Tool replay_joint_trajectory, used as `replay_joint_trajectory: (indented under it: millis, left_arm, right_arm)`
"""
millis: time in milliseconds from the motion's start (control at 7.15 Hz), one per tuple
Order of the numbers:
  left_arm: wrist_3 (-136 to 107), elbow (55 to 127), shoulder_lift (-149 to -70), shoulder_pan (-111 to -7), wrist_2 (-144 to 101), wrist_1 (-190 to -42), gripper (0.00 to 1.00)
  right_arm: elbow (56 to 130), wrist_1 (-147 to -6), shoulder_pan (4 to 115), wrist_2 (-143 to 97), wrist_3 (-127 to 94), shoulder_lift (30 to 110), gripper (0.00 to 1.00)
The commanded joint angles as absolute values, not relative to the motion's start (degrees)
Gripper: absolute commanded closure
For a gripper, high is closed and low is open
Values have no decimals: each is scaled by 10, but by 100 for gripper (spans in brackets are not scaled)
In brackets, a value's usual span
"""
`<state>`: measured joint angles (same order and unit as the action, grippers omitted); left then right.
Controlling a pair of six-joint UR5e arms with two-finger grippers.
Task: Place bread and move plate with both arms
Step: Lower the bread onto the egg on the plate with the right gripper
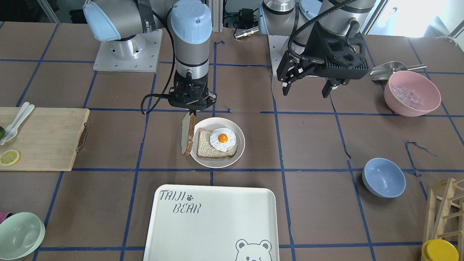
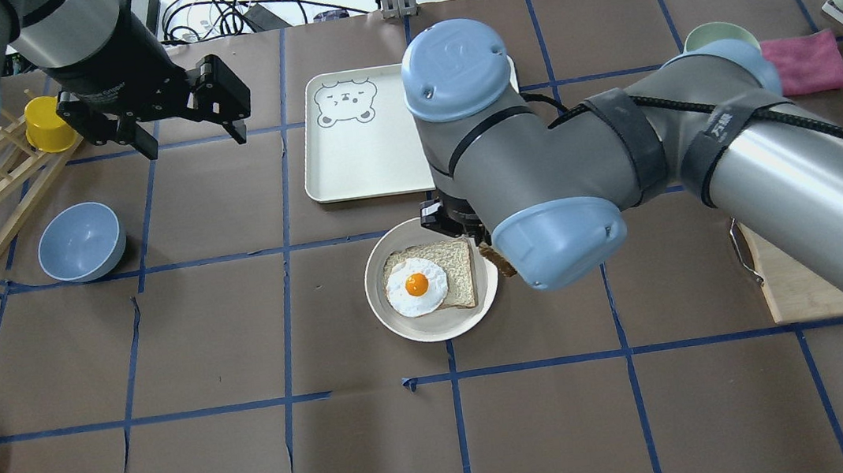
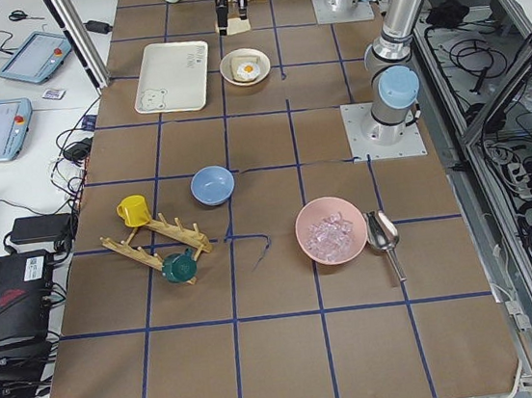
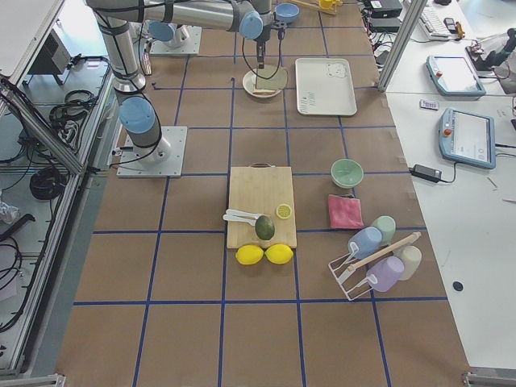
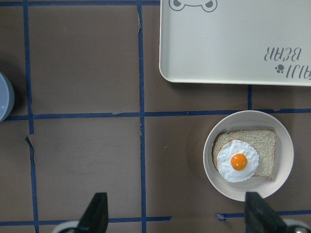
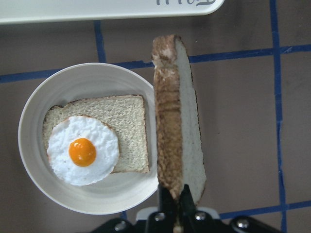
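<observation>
My right gripper is shut on the bread, a crusted slice held on edge and hanging straight down. In the right wrist view the bread hangs just beside the plate's rim, with the gripper pinching its end. The cream plate holds a squarer slice with a fried egg. In the overhead view my right arm hides most of the bread. My left gripper is open and empty, up in the air well away from the plate.
The white bear-printed tray lies just beyond the plate. A blue bowl, a pink bowl of ice and a wooden rack are on my left side. A cutting board and a green bowl are on my right.
</observation>
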<state>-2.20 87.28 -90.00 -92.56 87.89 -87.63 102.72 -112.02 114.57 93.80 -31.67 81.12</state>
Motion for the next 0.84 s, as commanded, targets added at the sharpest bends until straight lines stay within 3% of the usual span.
replay_joint_trajectory:
  millis: [0, 699]
  left_arm:
    - [-22, 873, -900, -926, 879, -876, 0]
    - [-22, 873, -900, -926, 879, -876, 0]
  right_arm:
    - [1028, -1131, 1172, 925, -398, 795, 100]
    - [1040, -1183, 1209, 936, -431, 755, 100]
